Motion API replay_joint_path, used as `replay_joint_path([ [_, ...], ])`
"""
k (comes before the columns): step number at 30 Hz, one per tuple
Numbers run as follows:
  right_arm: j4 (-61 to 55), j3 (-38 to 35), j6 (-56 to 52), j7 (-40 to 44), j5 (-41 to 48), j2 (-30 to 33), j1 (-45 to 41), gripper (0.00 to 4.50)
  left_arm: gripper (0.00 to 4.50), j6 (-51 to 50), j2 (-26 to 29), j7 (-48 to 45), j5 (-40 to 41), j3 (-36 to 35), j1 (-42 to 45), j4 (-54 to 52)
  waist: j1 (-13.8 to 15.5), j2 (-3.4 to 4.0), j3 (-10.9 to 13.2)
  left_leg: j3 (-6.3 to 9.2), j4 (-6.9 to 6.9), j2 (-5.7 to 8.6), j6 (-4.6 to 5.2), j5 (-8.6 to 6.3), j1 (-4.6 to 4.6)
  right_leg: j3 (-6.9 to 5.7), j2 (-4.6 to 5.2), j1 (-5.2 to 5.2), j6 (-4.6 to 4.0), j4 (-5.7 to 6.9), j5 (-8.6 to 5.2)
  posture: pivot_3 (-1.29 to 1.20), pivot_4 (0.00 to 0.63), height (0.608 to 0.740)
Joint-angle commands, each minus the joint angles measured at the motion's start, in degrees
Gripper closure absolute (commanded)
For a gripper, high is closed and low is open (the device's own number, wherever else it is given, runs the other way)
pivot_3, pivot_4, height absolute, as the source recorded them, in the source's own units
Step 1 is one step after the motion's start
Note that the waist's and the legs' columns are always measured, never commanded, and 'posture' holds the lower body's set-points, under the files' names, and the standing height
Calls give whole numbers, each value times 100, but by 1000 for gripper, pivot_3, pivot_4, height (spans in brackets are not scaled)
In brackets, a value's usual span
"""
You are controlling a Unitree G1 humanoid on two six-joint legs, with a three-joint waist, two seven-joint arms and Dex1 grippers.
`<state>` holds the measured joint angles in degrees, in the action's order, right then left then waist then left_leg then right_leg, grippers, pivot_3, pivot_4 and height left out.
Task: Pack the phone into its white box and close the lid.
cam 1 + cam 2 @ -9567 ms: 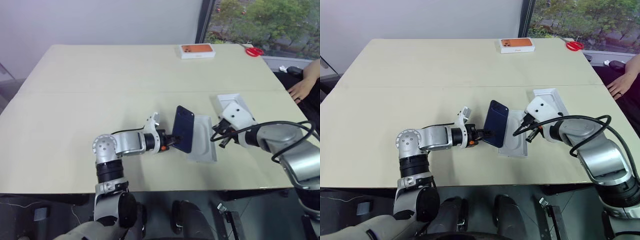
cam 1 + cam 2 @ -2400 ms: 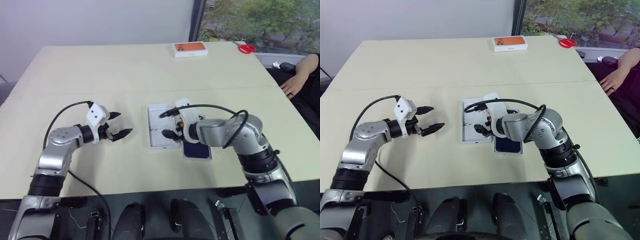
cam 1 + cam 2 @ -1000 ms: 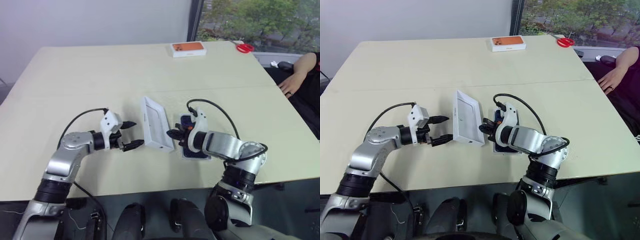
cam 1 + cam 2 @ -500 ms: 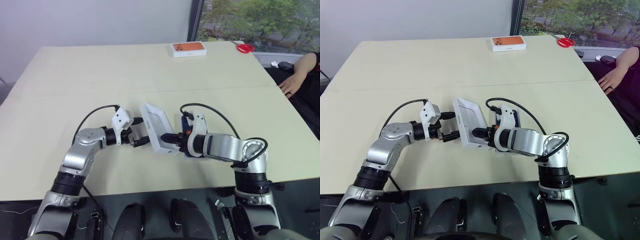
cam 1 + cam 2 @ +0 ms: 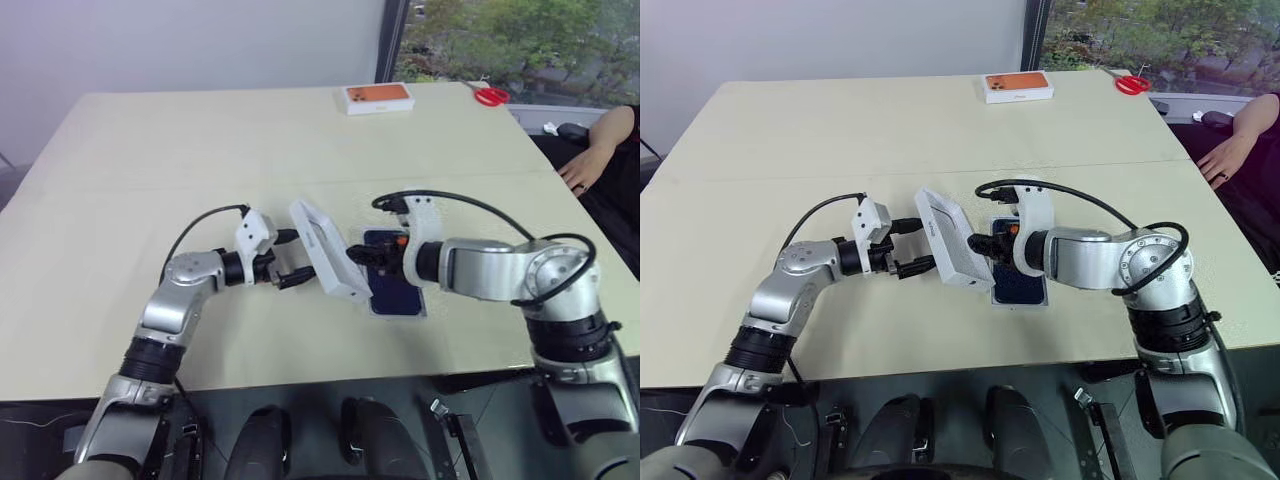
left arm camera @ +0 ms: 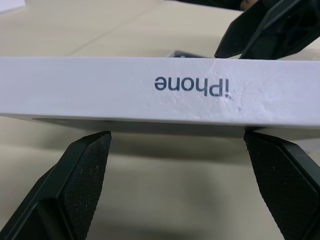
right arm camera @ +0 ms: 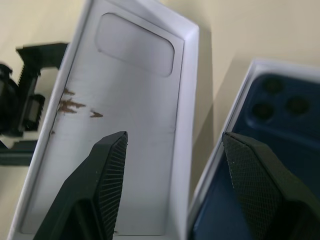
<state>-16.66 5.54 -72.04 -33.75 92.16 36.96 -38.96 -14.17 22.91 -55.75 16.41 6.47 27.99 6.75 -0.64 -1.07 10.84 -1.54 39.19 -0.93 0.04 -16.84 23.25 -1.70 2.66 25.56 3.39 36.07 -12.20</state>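
Note:
The lid [image 5: 328, 250] stands tilted on one long edge between my two grippers, its pale grey inside [image 7: 115, 130] facing the right gripper. My left gripper [image 5: 290, 258] is open, its fingertips [image 6: 95, 150] at the lid's side wall that reads "iPhone" [image 6: 165, 87]. Over the lid's rim my right gripper [image 5: 365, 258] is open, one finger above the lid's inside, the other above the phone. The dark blue phone [image 5: 395, 285] lies flat inside the white box [image 7: 235, 115], just right of the lid.
At the table's far edge lie a white box with an orange picture [image 5: 376, 98] and red scissors [image 5: 490, 95]. A person's hand [image 5: 580, 170] rests at the right edge of the table.
My right gripper has opened off the lid's rim, risen and rolled over. The left gripper is open at the lid's outer side. The lid has shifted right and tilted more.

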Motion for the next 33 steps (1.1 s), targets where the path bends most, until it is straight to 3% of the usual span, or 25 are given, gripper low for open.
replay_joint_path([
  [1,-596,296,-134,809,-733,162,-182,1365,0,192,-149,10,-52,88,208,65,3,-1,0,-1,0,1,0,0,0,0,1,0,0,0,0,0,150,740],
  [6,-930,662,-154,1484,-1449,-32,-94,1365,0,242,-352,8,-64,147,405,155,1,-1,-1,0,1,1,0,0,0,0,2,0,0,1,0,0,150,740],
  [22,-1088,353,-225,2302,-2482,-502,185,1365,0,-149,-578,-24,228,93,370,-271,4,-2,-1,2,3,3,0,0,0,-1,4,0,0,3,0,0,150,740],
  [27,-1082,469,116,2836,-3140,-751,225,1365,0,-562,-464,-134,481,-60,205,-667,-14,-1,-1,4,3,0,0,0,-3,-2,0,0,0,6,0,0,150,740],
  [33,-1008,585,378,3546,-3808,-856,246,1365,0,-1021,45,-382,703,-173,-122,-1162,-7,-1,-1,4,2,1,-1,0,-4,-2,0,0,0,6,0,0,150,740],
])
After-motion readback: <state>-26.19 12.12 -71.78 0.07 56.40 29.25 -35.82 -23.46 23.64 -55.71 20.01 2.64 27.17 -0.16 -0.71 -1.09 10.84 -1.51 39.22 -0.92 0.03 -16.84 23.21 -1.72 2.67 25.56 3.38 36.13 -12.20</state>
